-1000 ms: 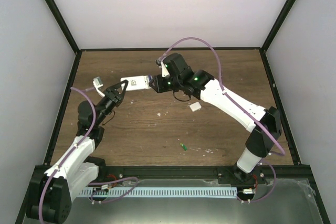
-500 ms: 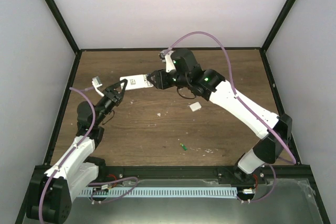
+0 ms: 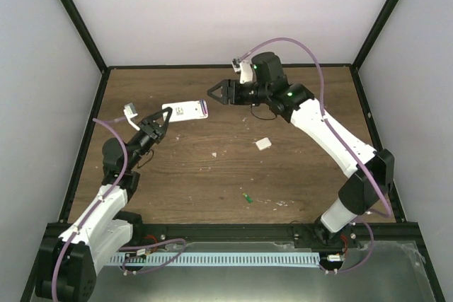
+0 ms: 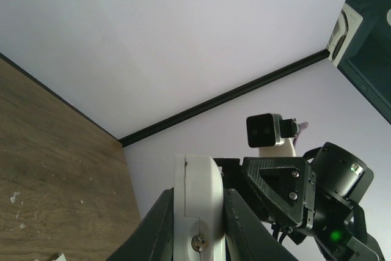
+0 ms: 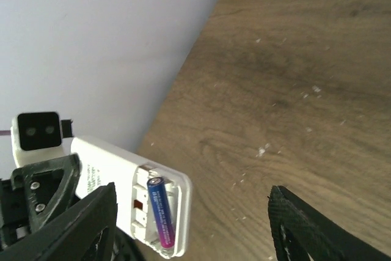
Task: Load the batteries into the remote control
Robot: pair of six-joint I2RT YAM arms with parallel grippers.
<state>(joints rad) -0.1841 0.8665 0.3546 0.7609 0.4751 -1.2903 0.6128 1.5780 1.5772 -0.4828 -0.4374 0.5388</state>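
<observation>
Over grainy wood table (image 3: pixel 212 175), left pincer (image 3: pixel 165 115) clamps slab-shaped remote control (image 3: pixel 187 109).

White flat rectangular remote control (image 3: pixel 185 110): one. Slim cylindrical batteries: two – purple-blue battery (image 5: pixel 160 215), green battery (image 3: pixel 248 197). Small white square piece (image 3: pixel 263 144): one. White-and-black robot arms: two – left arm (image 3: pixel 99 210), right arm (image 3: pixel 333 138).

White sq. piece (image 3: pixel 262 144), poss. plastic

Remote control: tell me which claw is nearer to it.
Left. The left claw is clamped on one end of the remote control. The right claw is open, just beyond the remote's other end, not touching it.
</observation>
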